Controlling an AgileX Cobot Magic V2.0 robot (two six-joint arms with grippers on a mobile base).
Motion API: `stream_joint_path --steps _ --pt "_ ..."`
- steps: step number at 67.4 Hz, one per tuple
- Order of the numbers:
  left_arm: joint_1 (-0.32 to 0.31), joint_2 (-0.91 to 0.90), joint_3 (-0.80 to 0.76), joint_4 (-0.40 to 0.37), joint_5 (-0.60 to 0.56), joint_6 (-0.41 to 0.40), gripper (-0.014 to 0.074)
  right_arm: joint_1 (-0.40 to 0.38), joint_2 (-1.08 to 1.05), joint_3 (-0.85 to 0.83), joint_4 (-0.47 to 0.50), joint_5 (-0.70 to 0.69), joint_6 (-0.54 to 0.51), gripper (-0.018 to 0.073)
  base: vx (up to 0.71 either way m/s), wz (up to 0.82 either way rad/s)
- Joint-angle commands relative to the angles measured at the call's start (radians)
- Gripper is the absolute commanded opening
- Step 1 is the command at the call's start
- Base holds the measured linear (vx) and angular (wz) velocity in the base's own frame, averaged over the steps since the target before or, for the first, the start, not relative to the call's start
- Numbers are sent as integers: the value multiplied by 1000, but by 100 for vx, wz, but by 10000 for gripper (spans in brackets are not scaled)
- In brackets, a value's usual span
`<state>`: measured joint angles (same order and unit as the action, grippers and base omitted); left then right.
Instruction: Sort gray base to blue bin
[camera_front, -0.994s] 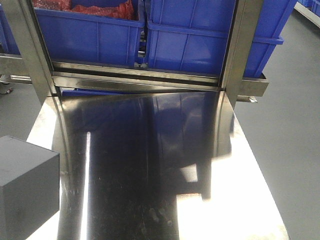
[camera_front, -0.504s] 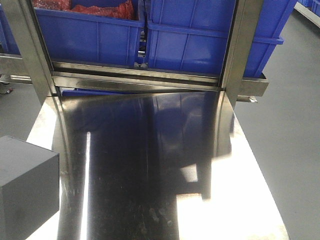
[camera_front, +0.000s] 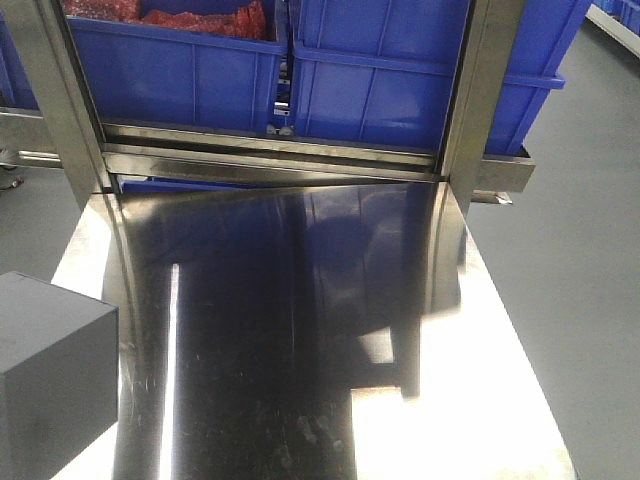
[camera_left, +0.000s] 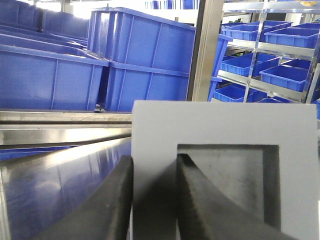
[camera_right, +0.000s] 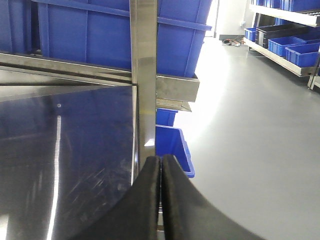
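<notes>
Shiny steel table (camera_front: 300, 330) fills the centre; steel post (camera_front: 476, 90) upper right; red material (camera_front: 200, 18) upper left; gray floor (camera_front: 585, 260) right.

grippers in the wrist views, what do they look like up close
The left gripper and right gripper look alike: each has two matte black fingers, broad at the base, curving and narrowing to slim tips. No markings or arm links show in any view.
</notes>
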<state>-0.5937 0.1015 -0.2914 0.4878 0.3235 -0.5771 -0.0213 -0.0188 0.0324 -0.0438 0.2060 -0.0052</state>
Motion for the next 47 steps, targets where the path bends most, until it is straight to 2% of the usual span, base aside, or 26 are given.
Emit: stream_joint_path --steps 1,22,47 --pt "-7 11 -30 7 -103 -5 -8 -7 -7 4 -9 -79 -7 -5 0 -5" --pt "-7 11 -30 7 -103 -5 -8 -7 -7 4 -9 -80 -7 -5 -3 -23" --pt "-7 11 -30 7 -103 -5 -8 -7 -7 4 -9 -80 -7 -5 -7 -52"
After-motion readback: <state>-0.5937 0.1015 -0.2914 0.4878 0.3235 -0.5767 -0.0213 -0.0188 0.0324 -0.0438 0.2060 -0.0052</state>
